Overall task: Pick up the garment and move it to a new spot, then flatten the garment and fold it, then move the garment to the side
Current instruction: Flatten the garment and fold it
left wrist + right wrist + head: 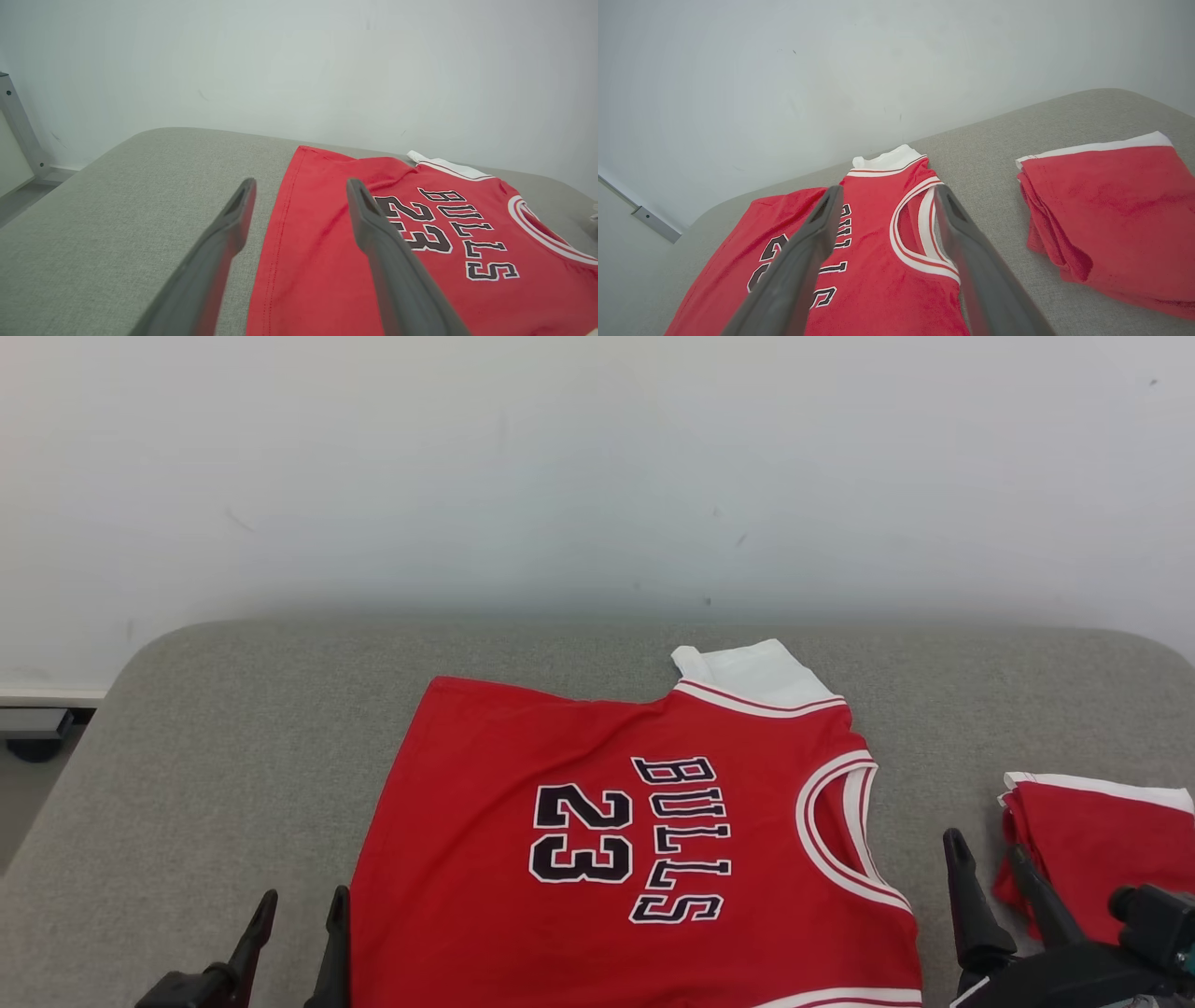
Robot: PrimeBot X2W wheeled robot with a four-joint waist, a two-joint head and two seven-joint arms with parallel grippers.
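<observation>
The red Bulls 23 jersey [616, 859] lay spread flat, print up, on the grey cloth-covered counter [233, 756]. At the jersey's hem edge hung the left hand [305, 896], fingers spread and empty. The right hand [985, 845], also spread and empty, hovered between the jersey's neckline and a folded red garment [1092, 859].

We see the garment [467, 877] as matt red cloth, finely knit and softly creased, with white trim and flat black-and-white lettering. The worktop [205, 784] under it wears a coarse, matt grey woven fabric. At three o'clock from the garment, the folded pile [1092, 859] is the same matt red cloth. The fingers [219, 252] look like dark, smooth, matt plastic. The wall [560, 476] at twelve o'clock is smooth, matt and lightly scuffed.
</observation>
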